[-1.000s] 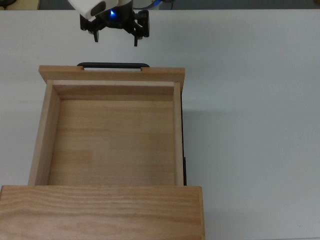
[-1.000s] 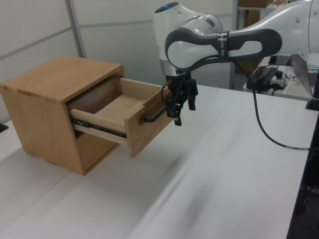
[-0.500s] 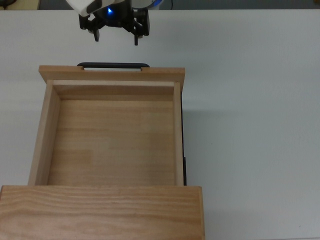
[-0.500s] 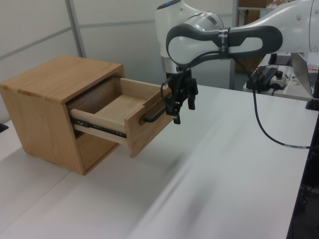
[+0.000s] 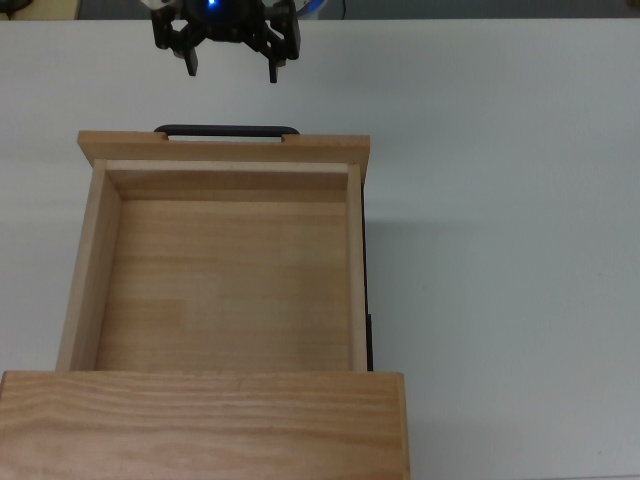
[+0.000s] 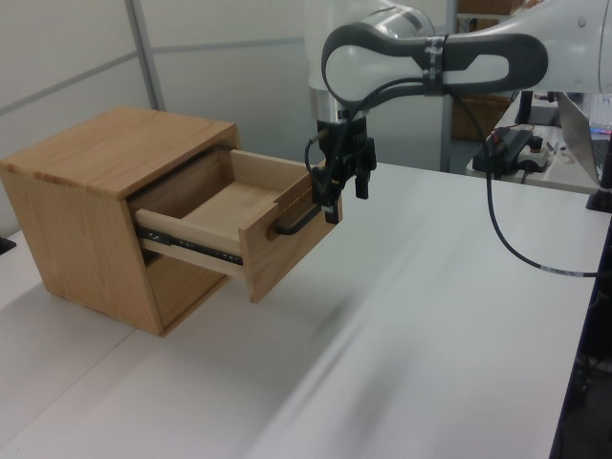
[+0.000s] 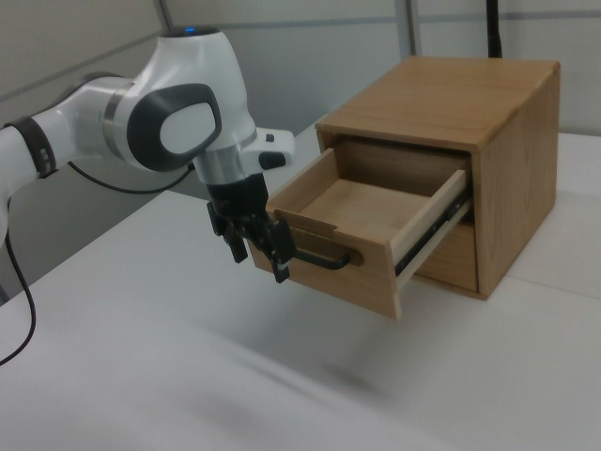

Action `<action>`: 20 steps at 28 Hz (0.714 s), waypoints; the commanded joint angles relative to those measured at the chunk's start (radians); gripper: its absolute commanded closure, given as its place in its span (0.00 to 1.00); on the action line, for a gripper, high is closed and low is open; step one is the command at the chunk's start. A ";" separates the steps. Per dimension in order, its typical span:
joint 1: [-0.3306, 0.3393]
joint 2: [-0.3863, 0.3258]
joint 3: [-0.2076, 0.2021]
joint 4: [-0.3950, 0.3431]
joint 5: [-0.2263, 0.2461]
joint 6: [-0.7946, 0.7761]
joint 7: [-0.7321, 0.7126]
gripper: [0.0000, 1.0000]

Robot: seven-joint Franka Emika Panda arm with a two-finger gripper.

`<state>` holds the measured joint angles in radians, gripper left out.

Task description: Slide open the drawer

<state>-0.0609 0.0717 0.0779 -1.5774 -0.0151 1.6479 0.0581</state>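
Top view is showing me the cabinet (image 5: 200, 420) with the drawer (image 5: 225, 270) sitting pulled well out, so I'm judging the task nearly finished; the gripper (image 5: 231, 62) is hanging wide, empty, beyond the handle (image 5: 226, 130).

Bare table (image 5: 500, 250) surrounds the pulled-out drawer (image 5: 225, 280).

Top view's upper edge cuts off the arm, showing only the gripper (image 5: 231, 68); its lower edge crops the cabinet (image 5: 200, 425). In the left view, the gripper hides the handle's far end.
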 commanded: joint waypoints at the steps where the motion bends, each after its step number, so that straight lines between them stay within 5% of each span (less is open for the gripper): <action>1: 0.001 -0.018 -0.001 0.036 0.018 -0.022 -0.011 0.00; 20: 0.003 -0.015 0.006 0.063 0.017 -0.023 -0.011 0.00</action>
<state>-0.0598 0.0602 0.0844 -1.5205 -0.0148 1.6479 0.0581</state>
